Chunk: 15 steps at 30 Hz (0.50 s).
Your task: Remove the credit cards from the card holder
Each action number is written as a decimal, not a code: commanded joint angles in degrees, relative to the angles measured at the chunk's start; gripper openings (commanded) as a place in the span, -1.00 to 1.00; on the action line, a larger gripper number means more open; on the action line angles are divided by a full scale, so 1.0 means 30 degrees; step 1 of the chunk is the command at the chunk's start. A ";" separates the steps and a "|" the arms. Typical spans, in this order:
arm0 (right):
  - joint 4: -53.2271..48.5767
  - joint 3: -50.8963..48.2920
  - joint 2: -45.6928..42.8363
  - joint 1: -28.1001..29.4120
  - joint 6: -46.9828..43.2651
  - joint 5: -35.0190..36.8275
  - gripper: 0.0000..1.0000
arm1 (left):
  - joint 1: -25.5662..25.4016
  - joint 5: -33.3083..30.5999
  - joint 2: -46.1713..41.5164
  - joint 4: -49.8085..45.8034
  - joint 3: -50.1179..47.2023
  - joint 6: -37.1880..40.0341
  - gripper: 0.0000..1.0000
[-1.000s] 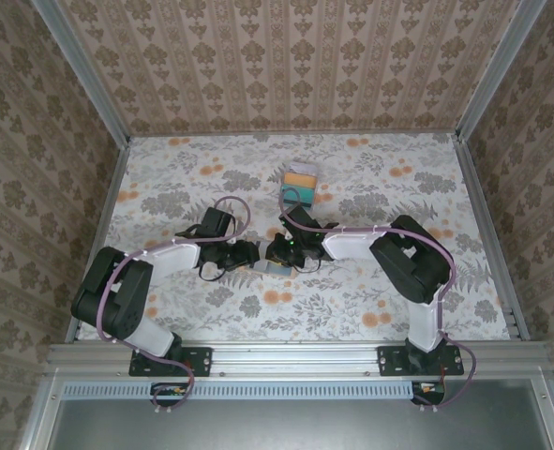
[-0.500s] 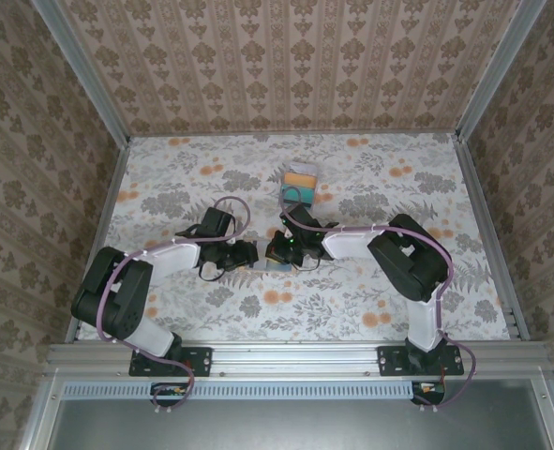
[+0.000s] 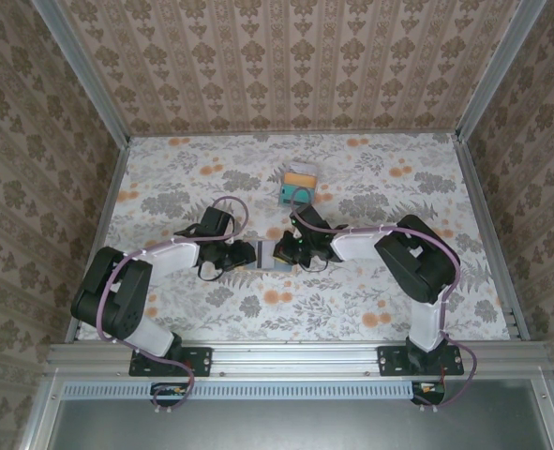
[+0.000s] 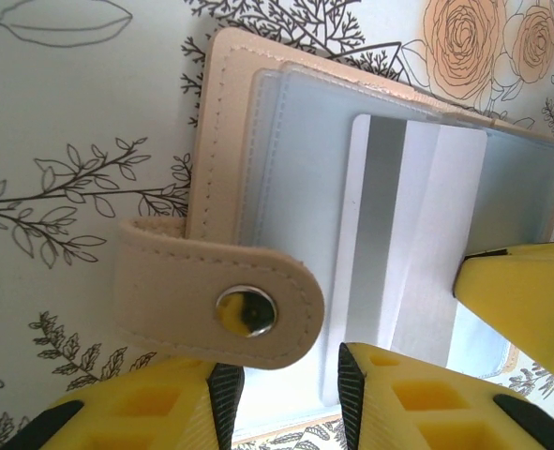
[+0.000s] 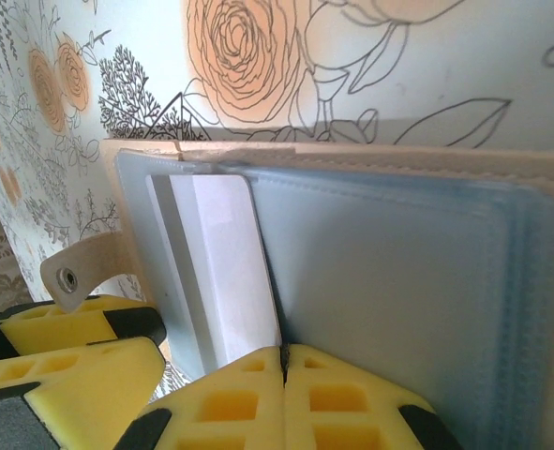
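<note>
The card holder [image 4: 291, 159] lies open on the flowered table, its grey-blue panels up and its tan snap strap [image 4: 211, 300] folded over. A pale lilac-white credit card [image 4: 431, 234] sticks partly out of a pocket. My right gripper [image 5: 284, 361] is shut on that card's [image 5: 216, 262] near edge, beside the holder's panel [image 5: 398, 253]. My left gripper [image 4: 282, 398] stands over the holder's edge by the strap, jaws apart. In the top view both grippers, left [image 3: 251, 253] and right [image 3: 283, 250], meet at the holder [image 3: 266, 256].
A teal card [image 3: 291, 194] and an orange card [image 3: 302, 175] lie stacked on the table behind the grippers. Patterned walls with metal rails close off the table on the left, back and right.
The right gripper has closed on the pale card and shifted slightly right. The left gripper has narrowed a little and stayed at the holder.
</note>
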 commanded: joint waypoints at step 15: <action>0.0112 0.1268 0.1213 0.0174 -0.0761 -0.0936 -0.58 | 0.0241 -0.0575 0.0293 -0.1756 -0.0124 -0.0063 -0.40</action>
